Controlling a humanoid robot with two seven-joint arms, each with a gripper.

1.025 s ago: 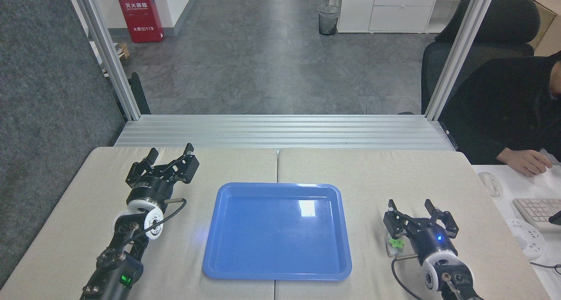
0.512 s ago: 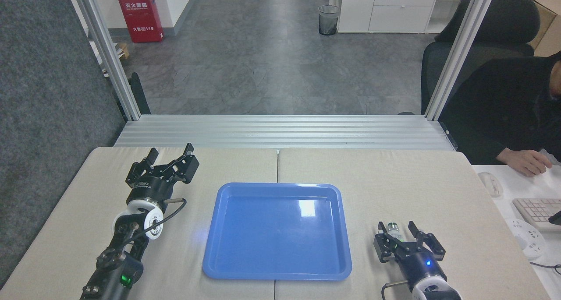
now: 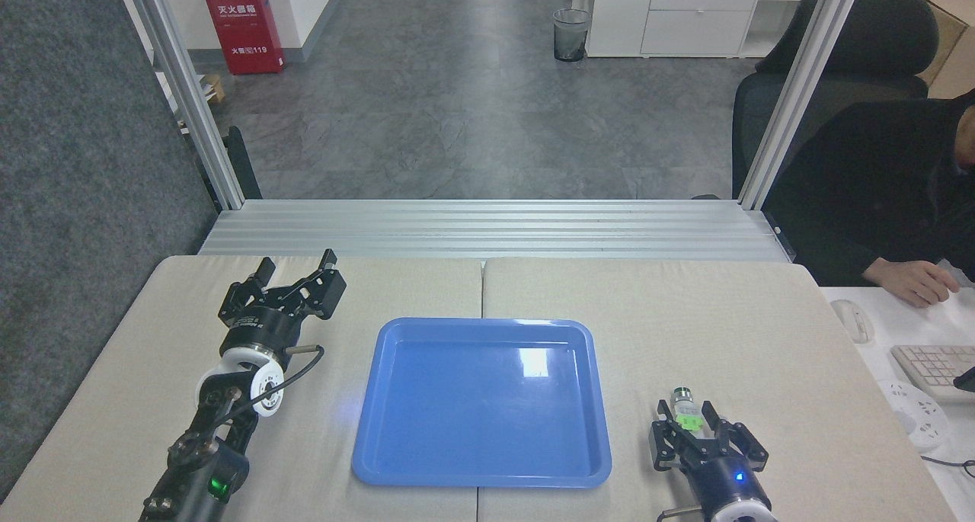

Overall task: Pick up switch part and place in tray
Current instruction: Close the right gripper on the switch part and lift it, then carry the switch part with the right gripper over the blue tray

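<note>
The right hand (image 3: 689, 429) sits low on the worktop (image 3: 724, 331), fingers closed around the switch part (image 3: 685, 411), just right of the empty tray (image 3: 480, 400). Lift and placement remain; the left hand (image 3: 293, 278) rests spread, idle.

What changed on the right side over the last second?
The right gripper pulled back toward the robot and narrowed its fingers around the switch part, which now shows on the table between them, not lifted. The left gripper and tray stayed put.
</note>
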